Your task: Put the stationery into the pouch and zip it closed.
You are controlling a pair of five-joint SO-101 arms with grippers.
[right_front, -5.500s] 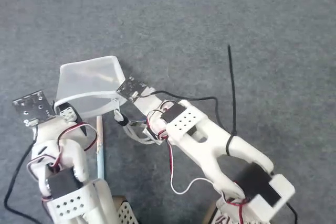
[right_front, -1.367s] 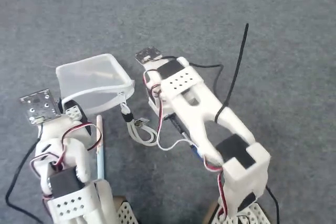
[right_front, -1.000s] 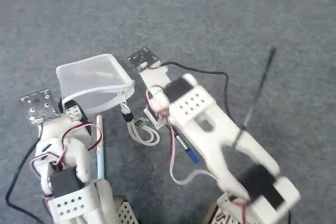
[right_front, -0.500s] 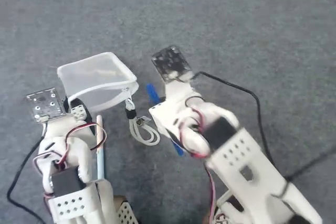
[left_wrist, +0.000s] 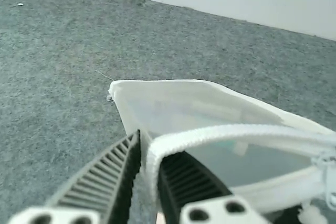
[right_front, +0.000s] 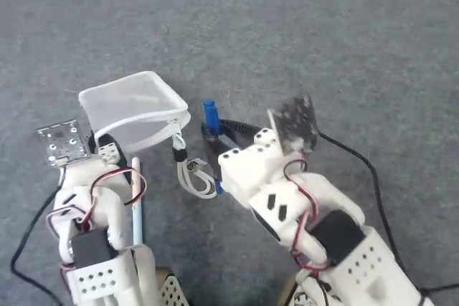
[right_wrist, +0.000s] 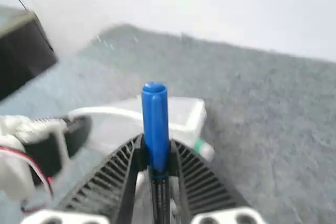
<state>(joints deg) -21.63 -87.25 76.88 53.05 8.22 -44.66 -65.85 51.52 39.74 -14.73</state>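
Observation:
The translucent white pouch [right_front: 133, 107] stands with its mouth open on the grey carpet at the left. My left gripper [right_front: 109, 150] is shut on its zippered rim [left_wrist: 220, 134], one finger inside and one outside. A pale item shows faintly through the pouch wall [left_wrist: 184, 103]. My right gripper [right_front: 213, 140] is shut on a blue pen [right_front: 210, 115], which points upward just right of the pouch. In the right wrist view the blue pen [right_wrist: 155, 121] stands between the fingers with the pouch [right_wrist: 181, 113] behind it.
A pale pencil-like stick [right_front: 135, 202] lies on the carpet beside the left arm. The pouch's white cord loop [right_front: 195, 177] trails from the zipper pull between the two arms. Open carpet [right_front: 344, 55] stretches to the back and right.
The right arm took the blue pen off the carpet, lifted it and swung round, so the pen now stands up next to the pouch. The left gripper kept hold of the rim.

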